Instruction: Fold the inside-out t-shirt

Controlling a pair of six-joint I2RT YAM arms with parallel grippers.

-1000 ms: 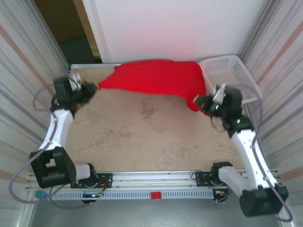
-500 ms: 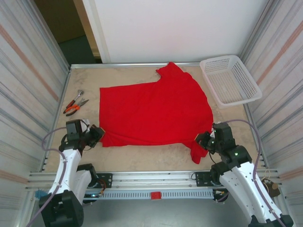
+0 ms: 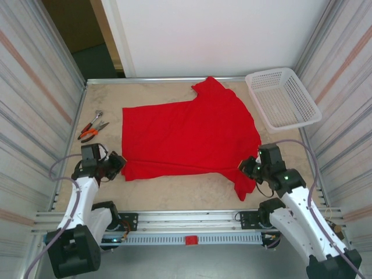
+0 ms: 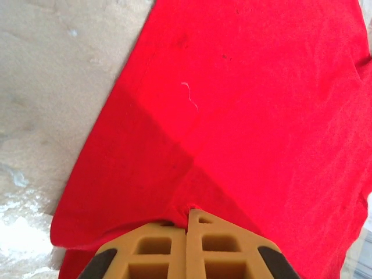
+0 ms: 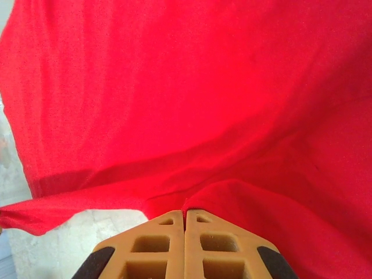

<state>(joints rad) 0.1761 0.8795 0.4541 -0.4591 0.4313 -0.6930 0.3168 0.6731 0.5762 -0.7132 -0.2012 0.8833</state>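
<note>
The inside-out t-shirt (image 3: 186,136) lies spread flat across the middle of the table, bright red, one sleeve pointing to the back and one hanging toward the front right. My left gripper (image 3: 120,163) is shut on its near left corner; the left wrist view has red cloth (image 4: 232,104) pinched between the tan fingertips (image 4: 188,213). My right gripper (image 3: 244,168) is shut on the near right edge by the sleeve. In the right wrist view the cloth (image 5: 192,99) bunches right at the closed tips (image 5: 185,213).
A white mesh basket (image 3: 283,97) stands at the back right corner. Orange-handled pliers (image 3: 91,129) lie on the table at the left, beyond the left arm. Metal walls close in both sides, and the rail runs along the near edge.
One second ago the shirt hung stretched at the back of the table; both grippers pulled it toward the near edge and laid it flat. Since half a second ago both arms have barely shifted.
</note>
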